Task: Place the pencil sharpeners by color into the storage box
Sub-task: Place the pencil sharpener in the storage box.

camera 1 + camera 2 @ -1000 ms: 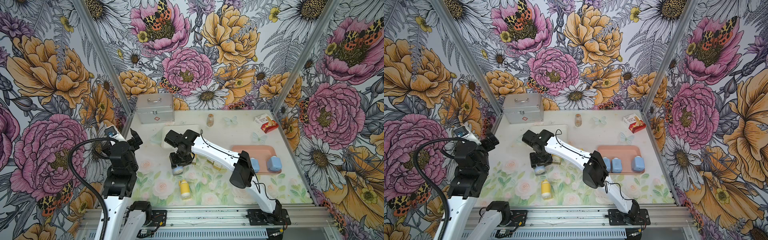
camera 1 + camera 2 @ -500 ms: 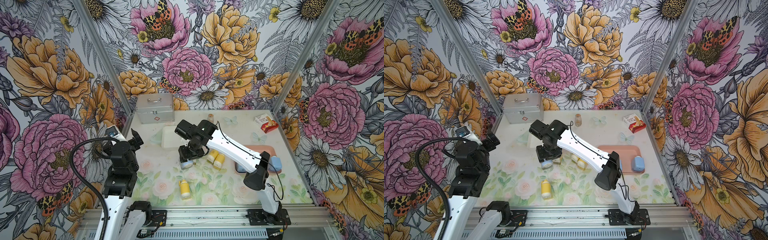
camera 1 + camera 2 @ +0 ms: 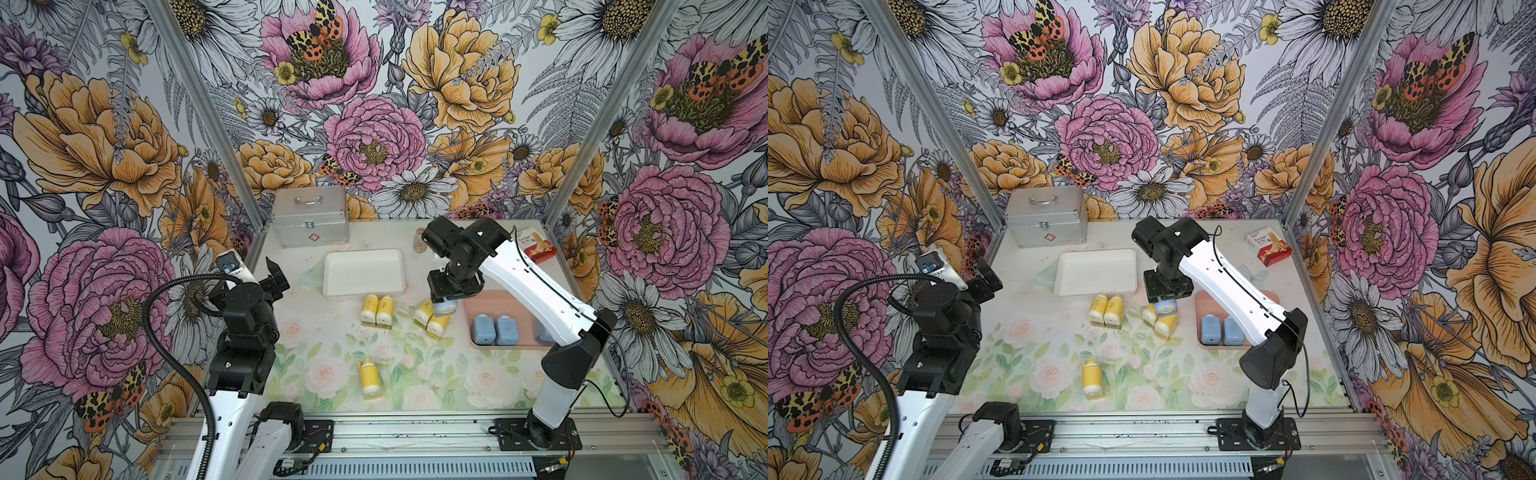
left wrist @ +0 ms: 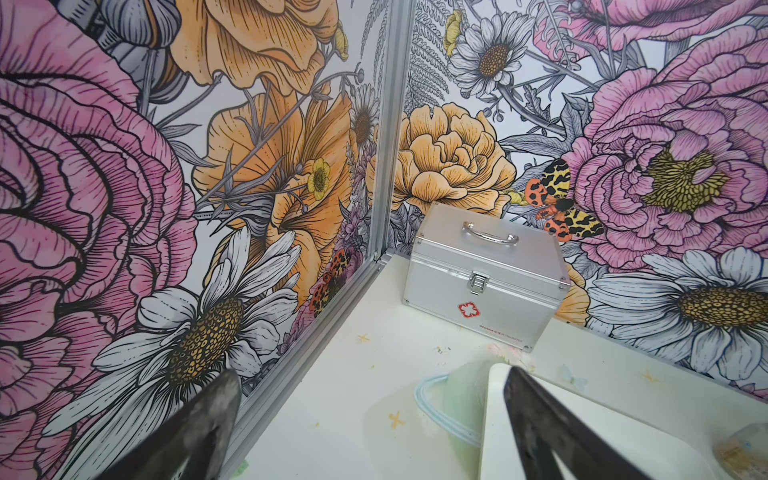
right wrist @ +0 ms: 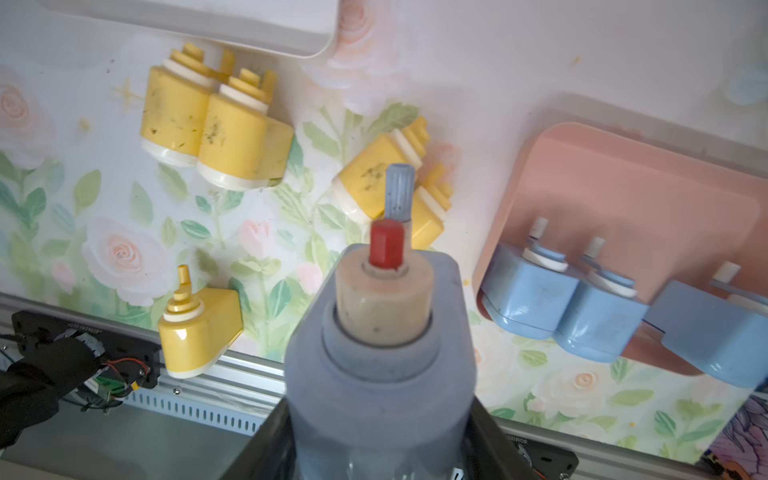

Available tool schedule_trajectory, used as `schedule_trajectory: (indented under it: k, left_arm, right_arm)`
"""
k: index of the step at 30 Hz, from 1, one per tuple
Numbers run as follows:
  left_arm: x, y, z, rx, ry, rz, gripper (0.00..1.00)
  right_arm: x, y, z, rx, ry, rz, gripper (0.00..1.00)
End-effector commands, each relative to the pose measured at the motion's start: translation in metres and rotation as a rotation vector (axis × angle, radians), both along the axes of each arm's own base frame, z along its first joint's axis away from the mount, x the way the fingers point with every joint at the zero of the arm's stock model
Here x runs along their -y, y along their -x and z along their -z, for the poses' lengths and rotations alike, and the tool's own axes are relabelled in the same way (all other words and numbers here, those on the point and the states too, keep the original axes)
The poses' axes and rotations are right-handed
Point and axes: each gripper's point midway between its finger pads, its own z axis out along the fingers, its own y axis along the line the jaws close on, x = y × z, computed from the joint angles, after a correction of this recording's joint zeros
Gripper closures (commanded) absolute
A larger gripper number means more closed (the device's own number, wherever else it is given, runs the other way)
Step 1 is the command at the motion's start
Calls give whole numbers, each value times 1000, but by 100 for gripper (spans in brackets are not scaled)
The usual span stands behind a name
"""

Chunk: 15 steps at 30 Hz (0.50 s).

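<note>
Beyond the lone yellow sharpener [image 3: 369,378] at six o'clock, the right hand [image 3: 447,300] grips a blue sharpener [image 3: 445,308] above a yellow pair [image 3: 437,325]. I'd carry it toward three o'clock, clear the rim of the pink tray [image 3: 496,304], and set it beside the blue ones [image 3: 482,330]; the left hand [image 3: 275,276] hangs wide open.

Counter [image 3: 457,382] front strip: passable either side of the lone yellow sharpener [image 3: 369,376]. One yellow sharpener pair [image 3: 377,309] sits just in front of the white tray [image 3: 363,272]; a second pair [image 3: 431,318] sits beside the pink tray [image 3: 484,305]. The right arm [image 3: 536,291] overhangs the pink tray's back-right part. A silver case [image 3: 309,216] fills the back-left corner.
</note>
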Motion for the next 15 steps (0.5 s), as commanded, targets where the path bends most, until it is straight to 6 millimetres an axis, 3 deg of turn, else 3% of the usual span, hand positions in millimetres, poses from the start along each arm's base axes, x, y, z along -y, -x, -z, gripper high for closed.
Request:
schedule_trajectory:
  k: [1, 9, 15]
  left_arm:
    - [3, -2, 4, -15, -21, 7, 1]
    - [10, -2, 3, -14, -28, 39, 1]
    - [15, -4, 3, -12, -23, 68, 1]
  right_arm:
    - [40, 0, -8, 47, 66, 15, 64]
    - [114, 3, 3, 41, 145, 156, 64]
    - [157, 8, 9, 27, 206, 235, 64]
